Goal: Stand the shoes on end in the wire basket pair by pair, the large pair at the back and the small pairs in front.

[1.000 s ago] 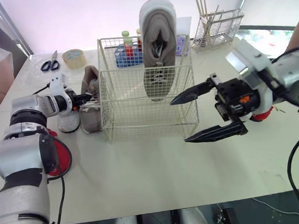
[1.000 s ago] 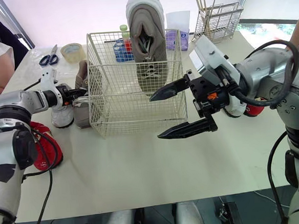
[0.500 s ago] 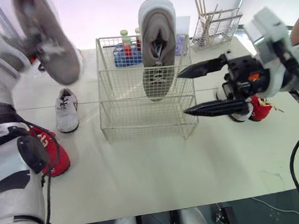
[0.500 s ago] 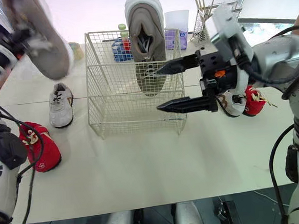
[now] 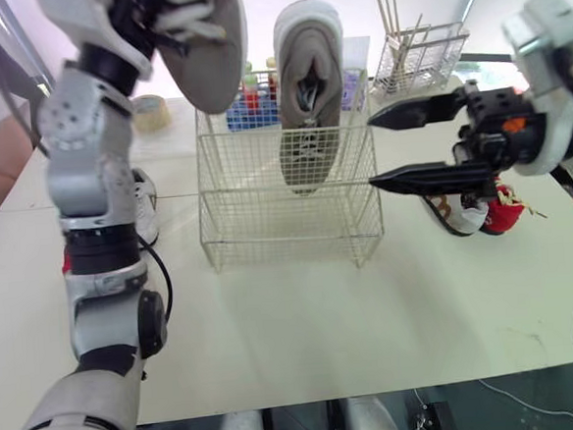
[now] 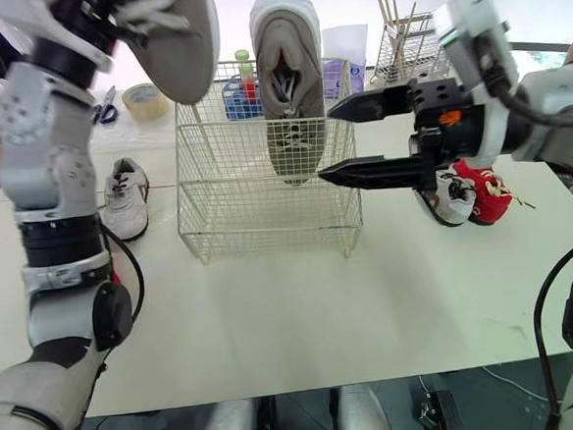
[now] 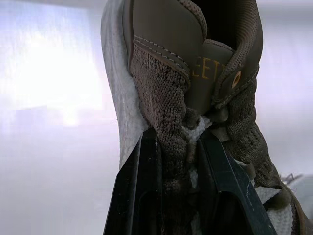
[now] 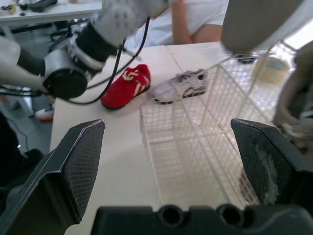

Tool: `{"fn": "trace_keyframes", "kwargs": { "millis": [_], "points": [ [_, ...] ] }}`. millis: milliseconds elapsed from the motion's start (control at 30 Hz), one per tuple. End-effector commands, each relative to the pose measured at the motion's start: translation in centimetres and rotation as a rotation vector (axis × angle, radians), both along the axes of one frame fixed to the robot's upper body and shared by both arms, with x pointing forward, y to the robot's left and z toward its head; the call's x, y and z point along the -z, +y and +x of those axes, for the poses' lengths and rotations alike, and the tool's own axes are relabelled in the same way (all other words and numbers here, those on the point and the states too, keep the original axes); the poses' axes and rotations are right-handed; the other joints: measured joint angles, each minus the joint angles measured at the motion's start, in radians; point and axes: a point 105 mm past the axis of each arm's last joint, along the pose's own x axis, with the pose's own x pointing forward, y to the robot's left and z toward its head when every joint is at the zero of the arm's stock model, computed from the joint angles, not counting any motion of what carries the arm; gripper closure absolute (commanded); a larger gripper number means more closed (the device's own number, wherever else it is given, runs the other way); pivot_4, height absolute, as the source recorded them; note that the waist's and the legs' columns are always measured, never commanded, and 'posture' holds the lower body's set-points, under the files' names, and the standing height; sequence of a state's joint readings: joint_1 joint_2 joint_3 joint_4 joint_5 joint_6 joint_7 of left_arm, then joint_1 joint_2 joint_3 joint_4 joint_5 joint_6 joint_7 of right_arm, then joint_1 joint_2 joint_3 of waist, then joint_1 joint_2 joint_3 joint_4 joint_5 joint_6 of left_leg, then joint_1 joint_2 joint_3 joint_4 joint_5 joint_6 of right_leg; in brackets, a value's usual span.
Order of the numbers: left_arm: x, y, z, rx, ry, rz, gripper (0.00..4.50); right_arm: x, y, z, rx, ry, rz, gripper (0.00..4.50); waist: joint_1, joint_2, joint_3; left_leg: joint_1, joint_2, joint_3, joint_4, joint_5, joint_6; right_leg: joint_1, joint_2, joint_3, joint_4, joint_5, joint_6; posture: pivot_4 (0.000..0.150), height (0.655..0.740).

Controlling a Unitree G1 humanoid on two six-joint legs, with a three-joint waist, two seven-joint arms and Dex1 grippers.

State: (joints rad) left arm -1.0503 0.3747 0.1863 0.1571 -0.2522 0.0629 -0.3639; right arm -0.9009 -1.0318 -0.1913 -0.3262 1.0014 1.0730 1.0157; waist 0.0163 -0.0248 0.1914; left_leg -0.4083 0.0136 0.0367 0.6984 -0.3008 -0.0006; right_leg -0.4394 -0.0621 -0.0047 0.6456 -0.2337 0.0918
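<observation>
1. My left fingers (image 7: 178, 147) are pinching the large grey shoe (image 5: 201, 44). In the left wrist view the two black fingers clamp the knit collar and tongue between them, one on either side, with a lace caught beside them.
2. That shoe hangs high in the upper left of the head views, sole away from the camera. Its lower end sits over the upper left corner of the wire basket (image 5: 287, 225).
3. The second large shoe (image 5: 307, 86) stands on end in the basket, at the top centre of the frame.
4. My right fingers (image 5: 372, 151) are spread wide and hold nothing, at centre right, just beside the basket's right wall.
5. On the table (image 5: 304, 322), a small white shoe (image 6: 126, 197) and a red shoe (image 8: 124, 83) lie left of the basket. Another white shoe (image 5: 454, 213) and red shoe (image 5: 508, 214) lie at the right, below my right fingers.
</observation>
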Motion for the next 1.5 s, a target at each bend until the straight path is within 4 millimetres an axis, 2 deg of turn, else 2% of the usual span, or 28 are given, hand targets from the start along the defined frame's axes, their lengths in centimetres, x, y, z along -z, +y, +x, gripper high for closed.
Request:
{"fn": "trace_keyframes", "kwargs": {
  "millis": [33,267,500,700,867,1033,1067,1133,1267,1300,1500],
  "points": [
    [-1.7,-0.6,-1.7,-0.022,-0.169,0.002,4.06,-0.7,-0.8,-0.5,0.035,-0.016,0.016,0.00,-0.004,0.000,0.000,-0.001,0.000,0.000,0.000,0.000,0.000,-0.001,0.000,0.000,0.000,0.000,0.000,0.150,0.7400],
    [1.5,-0.9,0.1,-0.033,-0.122,-0.008,4.06,-0.1,-1.6,-0.7,0.087,0.013,0.051,0.00,-0.003,0.000,0.000,0.000,0.001,0.002,0.000,0.000,0.001,-0.001,-0.001,0.000,0.000,0.000,0.000,0.150,0.7400],
    [5.9,-1.7,1.1,-0.075,-0.078,0.018,4.06,-0.3,-1.9,-0.7,0.103,0.015,0.111,0.00,-0.002,0.001,0.000,0.001,0.001,0.002,0.000,0.000,0.001,0.001,-0.002,0.001,0.000,0.000,0.000,0.150,0.7400],
    [7.2,-2.0,1.6,-0.084,-0.055,0.002,4.06,-0.4,-2.0,-0.4,0.102,0.026,0.133,0.00,-0.003,0.000,0.000,0.000,0.001,0.001,0.000,0.000,0.001,0.000,-0.001,0.001,0.000,0.000,0.000,0.150,0.7400],
    [9.3,-0.9,2.3,-0.050,0.090,-0.112,4.06,0.3,-2.1,-0.1,0.114,0.051,0.131,0.00,-0.004,0.000,0.000,0.000,0.001,0.001,0.000,-0.001,0.001,0.000,-0.002,0.001,0.000,0.000,0.000,0.150,0.7400],
    [10.8,-0.7,1.2,-0.024,0.156,-0.092,4.06,0.9,-2.0,0.3,0.120,0.064,0.136,0.00,-0.006,0.001,-0.001,0.001,0.002,0.002,0.000,-0.001,0.001,0.000,-0.001,0.001,0.000,0.000,0.000,0.150,0.7400],
    [10.9,-0.7,1.0,-0.023,0.162,-0.090,3.17,1.0,-2.0,0.3,0.119,0.064,0.136,0.00,-0.006,0.001,-0.001,0.001,0.002,0.002,0.000,-0.001,0.001,0.000,-0.001,0.001,0.000,0.000,0.000,0.150,0.7400],
    [11.0,-0.5,0.7,-0.021,0.173,-0.085,2.36,1.0,-1.8,0.5,0.109,0.066,0.140,0.00,-0.004,0.001,-0.001,0.001,0.002,0.002,0.000,-0.001,0.001,0.000,-0.001,0.001,0.000,0.000,0.000,0.150,0.7400],
    [11.0,-0.3,0.0,-0.014,0.190,-0.069,0.43,1.2,-1.3,0.9,0.093,0.068,0.141,0.00,-0.002,0.002,-0.001,0.001,0.002,0.001,0.000,-0.001,0.001,0.001,-0.001,0.001,0.001,0.000,0.000,0.150,0.7400],
    [10.9,-0.2,-0.2,-0.014,0.195,-0.070,0.08,1.2,-1.3,0.9,0.090,0.068,0.140,0.00,-0.002,0.002,-0.001,0.001,0.001,0.001,0.000,-0.001,0.001,0.001,-0.001,0.001,0.000,0.000,0.000,0.150,0.7400],
    [10.3,0.2,-3.2,0.028,0.250,-0.048,0.08,1.8,-0.6,1.6,0.063,0.082,0.135,0.00,-0.006,0.001,-0.001,0.001,0.001,0.000,0.000,-0.001,0.001,0.001,-0.001,0.001,0.000,0.000,0.000,0.150,0.7400]
  ]
}}
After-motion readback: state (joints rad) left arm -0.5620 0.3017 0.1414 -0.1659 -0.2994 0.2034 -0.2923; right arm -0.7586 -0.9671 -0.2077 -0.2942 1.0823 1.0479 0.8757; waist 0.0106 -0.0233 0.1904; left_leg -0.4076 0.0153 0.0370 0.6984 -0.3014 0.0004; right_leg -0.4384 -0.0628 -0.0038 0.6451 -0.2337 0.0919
